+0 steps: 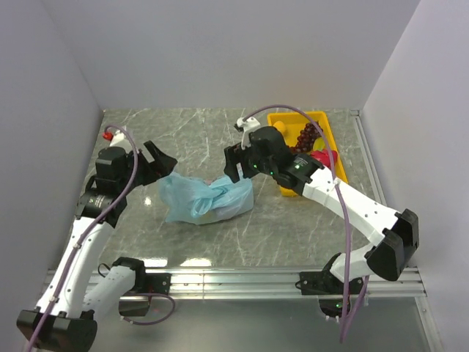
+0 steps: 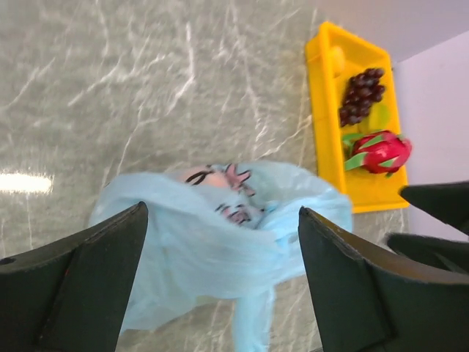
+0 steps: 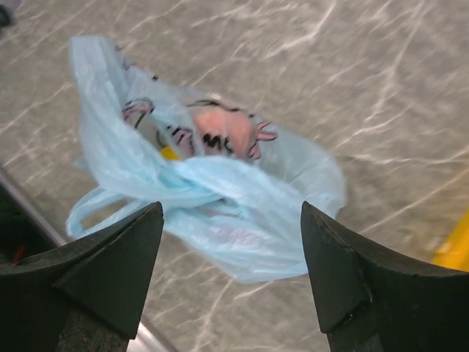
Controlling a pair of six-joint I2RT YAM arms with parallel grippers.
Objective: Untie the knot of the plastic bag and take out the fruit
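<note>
Right now the plastic bag (image 1: 207,198) lies slumped on its side at the middle of the table (image 1: 293,224), between your two arms and left of the yellow tray (image 2: 366,192). The left gripper (image 2: 223,213) hangs over the bag's left end with its fingers spread wide and nothing between them. The right gripper (image 3: 231,209) hangs over the right end, just as wide and just as empty.

Expect the bag to behave like thin film. It is light, limp and crinkly, slippery against smooth pads, and easy to tear if you pull hard. A pink-orange round shape behind the dark print is probably one of the fruit (image 3: 220,130). Its weight should hold the bag down while you work, but it may roll once the mouth opens.

The knot (image 3: 178,178) is hard to pick out. My best guess is the tight gather where the folds meet, with a flat band running off to the left. Pinch one band close to that lump and pull the other sideways. Lifting would only cinch it tighter.

The table is polished grey marble with pale veins, so the bag will slide on it. The tray is rigid plastic and holds a dark grape bunch (image 2: 363,94) and a pink dragon fruit (image 2: 379,150). Leave both alone.
</note>
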